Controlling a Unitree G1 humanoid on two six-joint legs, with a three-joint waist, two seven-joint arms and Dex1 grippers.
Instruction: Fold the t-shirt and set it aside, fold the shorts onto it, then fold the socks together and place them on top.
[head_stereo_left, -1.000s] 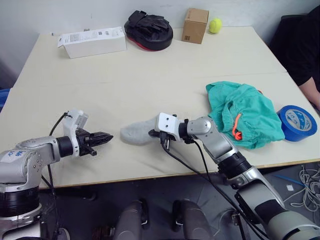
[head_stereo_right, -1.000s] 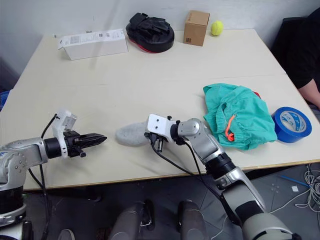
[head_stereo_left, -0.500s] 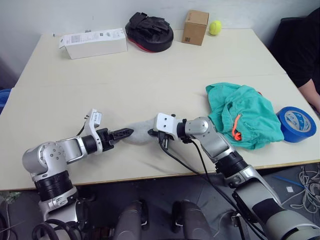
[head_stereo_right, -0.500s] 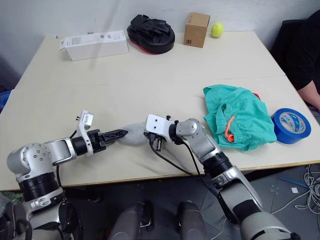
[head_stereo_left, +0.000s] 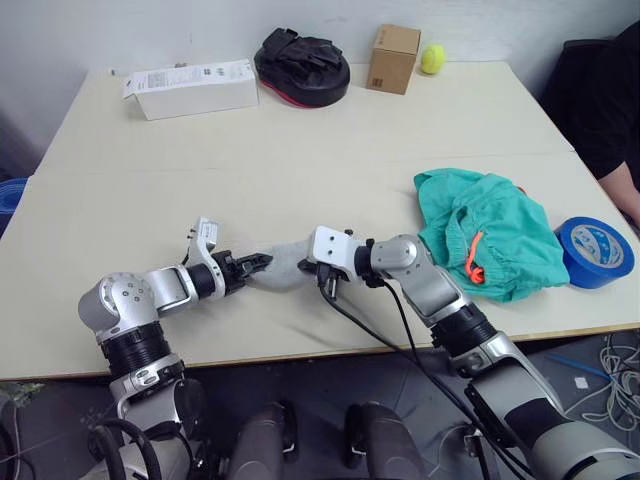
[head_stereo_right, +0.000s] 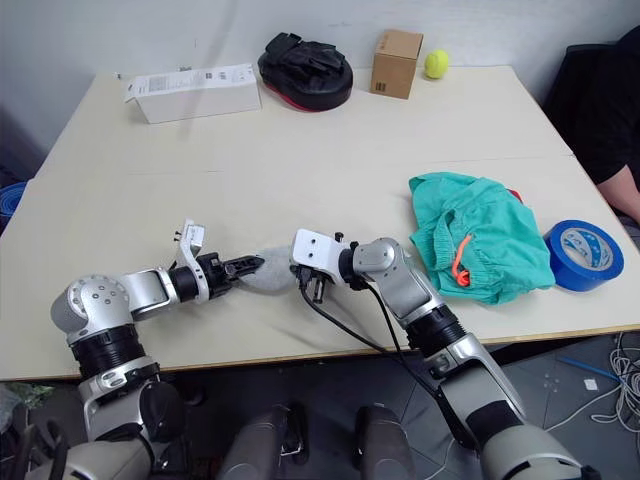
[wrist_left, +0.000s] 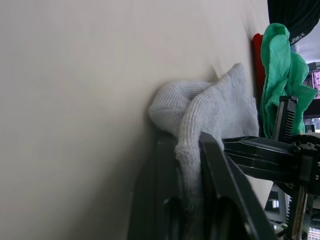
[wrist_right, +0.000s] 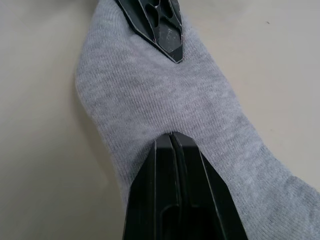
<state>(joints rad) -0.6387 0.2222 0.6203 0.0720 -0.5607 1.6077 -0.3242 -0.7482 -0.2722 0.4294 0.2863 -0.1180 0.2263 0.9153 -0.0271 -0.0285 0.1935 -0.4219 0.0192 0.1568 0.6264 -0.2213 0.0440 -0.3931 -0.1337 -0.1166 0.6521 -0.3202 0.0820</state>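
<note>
Table: pale beige table (head_stereo_left: 300, 150) in a plain room with a light wall behind; a person in dark clothing sits at its far right edge.
Clutter: white box (head_stereo_left: 190, 88), black padded mitt (head_stereo_left: 302, 62), cardboard box (head_stereo_left: 394, 57) and tennis ball (head_stereo_left: 432, 58) along the back; blue tape roll (head_stereo_left: 593, 247) at the right.
Socks: grey socks lie near the front edge, between the two arms.
Left gripper: left gripper (head_stereo_left: 252, 265) is pinching one end of the socks; in its wrist view the knit is bunched between the fingers (wrist_left: 220, 165).
Right gripper: right gripper (wrist_right: 170, 140) is pressed together with its tip on the middle part (whether cloth is actually caught between the fingers, I can't say).
Shorts: teal shorts (head_stereo_left: 485, 230) sit crumpled to the right, with a sliver of the red t-shirt (head_stereo_right: 513, 190) peeking out beneath.
Risk: if the right tip only rests on the socks, any pull from the left could drag the whole thing and bunch it rather than fold it; only one layer may be caught.
</note>
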